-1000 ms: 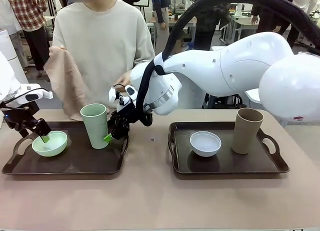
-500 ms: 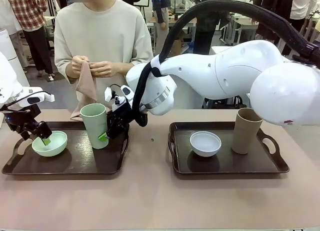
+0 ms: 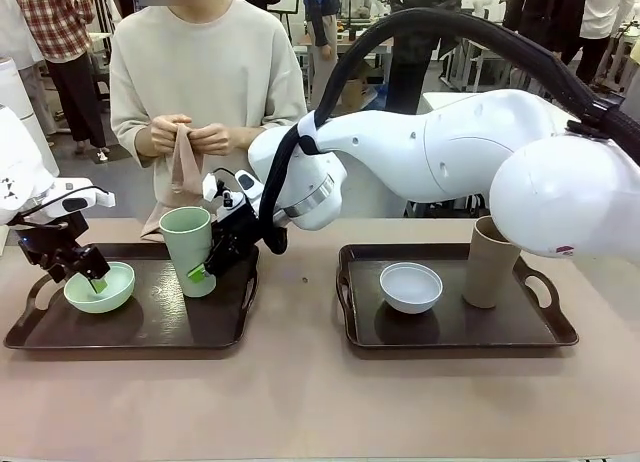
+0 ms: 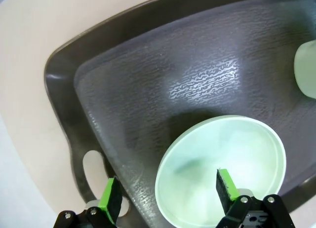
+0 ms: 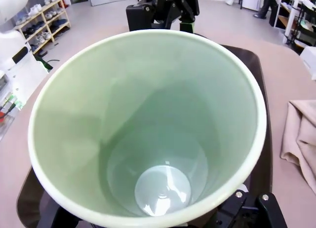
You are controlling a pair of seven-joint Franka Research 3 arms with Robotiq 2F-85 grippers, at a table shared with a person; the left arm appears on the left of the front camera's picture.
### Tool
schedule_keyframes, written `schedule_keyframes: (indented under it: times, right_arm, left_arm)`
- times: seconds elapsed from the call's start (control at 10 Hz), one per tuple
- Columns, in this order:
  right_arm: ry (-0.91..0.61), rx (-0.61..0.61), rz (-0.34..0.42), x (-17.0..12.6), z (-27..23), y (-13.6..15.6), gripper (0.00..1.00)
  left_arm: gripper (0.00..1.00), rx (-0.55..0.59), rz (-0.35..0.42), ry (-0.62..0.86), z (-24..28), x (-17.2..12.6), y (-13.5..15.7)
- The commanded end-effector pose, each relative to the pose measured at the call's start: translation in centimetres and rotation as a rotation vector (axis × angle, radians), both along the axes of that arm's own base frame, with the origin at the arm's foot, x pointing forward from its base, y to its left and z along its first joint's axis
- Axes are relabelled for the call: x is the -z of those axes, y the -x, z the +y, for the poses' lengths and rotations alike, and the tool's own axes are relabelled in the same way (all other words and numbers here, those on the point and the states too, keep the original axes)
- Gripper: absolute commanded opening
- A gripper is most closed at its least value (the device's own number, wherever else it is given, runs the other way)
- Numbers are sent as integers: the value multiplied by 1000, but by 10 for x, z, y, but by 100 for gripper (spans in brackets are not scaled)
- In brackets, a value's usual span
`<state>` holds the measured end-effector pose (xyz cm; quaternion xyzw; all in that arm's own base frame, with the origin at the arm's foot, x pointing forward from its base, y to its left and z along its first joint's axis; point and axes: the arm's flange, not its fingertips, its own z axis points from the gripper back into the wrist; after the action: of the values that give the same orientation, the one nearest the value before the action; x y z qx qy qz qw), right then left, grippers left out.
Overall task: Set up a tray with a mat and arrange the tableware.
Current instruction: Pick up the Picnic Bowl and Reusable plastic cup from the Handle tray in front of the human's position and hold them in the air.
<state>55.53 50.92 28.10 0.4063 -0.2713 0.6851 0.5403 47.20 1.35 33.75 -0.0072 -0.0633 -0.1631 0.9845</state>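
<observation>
On the dark left tray (image 3: 150, 327), my left gripper (image 4: 168, 191) straddles the pale green plastic bowl's (image 3: 105, 290) rim, my right gripper (image 3: 205, 270) flanks the tall pale green cup (image 3: 187, 244), both open; the person's beige mat (image 3: 184, 170), now bunched, waits.

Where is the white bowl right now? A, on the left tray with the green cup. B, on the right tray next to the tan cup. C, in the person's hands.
B: the white bowl sits on the right tray, just left of the tan cup.
</observation>
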Motion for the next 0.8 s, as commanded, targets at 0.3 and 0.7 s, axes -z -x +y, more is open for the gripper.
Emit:
schedule_keyframes:
  times: [0.3,0.7]
  right_arm:
    - [-22,-58,-4,-3,6,-8,42]
    - [-16,-52,-7,-2,6,-7,0]
  left_arm:
    - [45,-82,13,30,2,7,-18]
    - [21,-108,27,35,2,3,-15]
